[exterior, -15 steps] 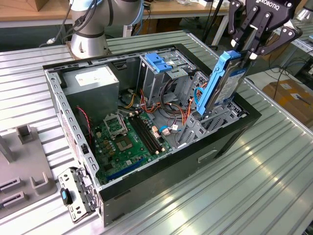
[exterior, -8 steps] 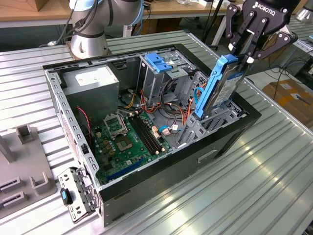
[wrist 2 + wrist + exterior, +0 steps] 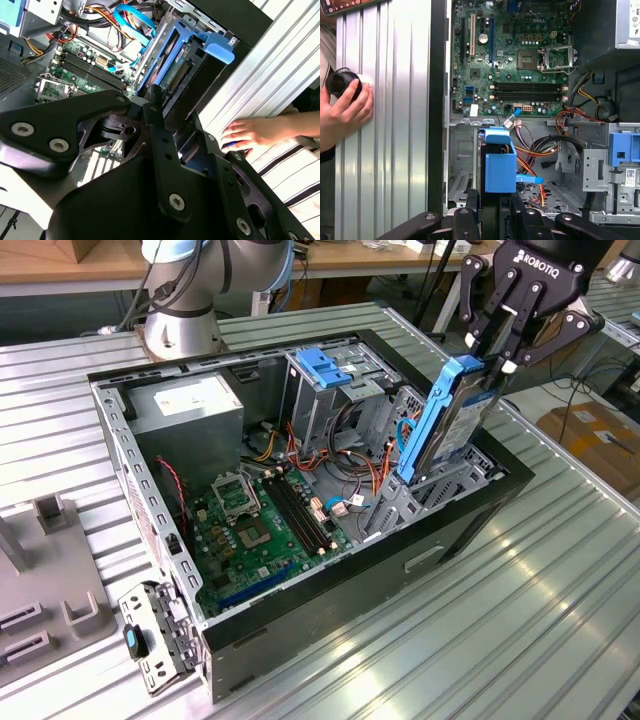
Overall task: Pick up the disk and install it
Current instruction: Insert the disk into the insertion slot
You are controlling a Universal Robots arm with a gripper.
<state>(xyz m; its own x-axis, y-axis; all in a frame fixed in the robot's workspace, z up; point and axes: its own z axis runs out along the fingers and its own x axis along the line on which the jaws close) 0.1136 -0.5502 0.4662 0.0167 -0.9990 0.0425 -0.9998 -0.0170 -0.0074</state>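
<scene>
1. The computer case (image 3: 400, 575) lies open on its side on the ribbed metal table (image 3: 560, 580).
2. Inside the case, the green motherboard (image 3: 255, 530) covers the floor. The grey power-supply box (image 3: 185, 410) sits in the corner toward the exterior view's left.
3. A grey cage (image 3: 315, 400) stands beside the box, with a blue latch (image 3: 325, 365) on top. Loose orange, red and blue cables (image 3: 380, 475) run between the cage and the drive bay (image 3: 440, 485).
4. The disk (image 3: 450, 420) stands on end, tilted, at the case's end toward the exterior view's right. Its lower end is inside the drive bay and its blue side rail faces the open interior.
5. The gripper (image 3: 497, 360) is clenched on the upper end of the disk, one finger on each side.
6. In the first wrist view, a person's hand (image 3: 345, 112) rests on the table outside the case, on a small black round object (image 3: 340, 82).
</scene>
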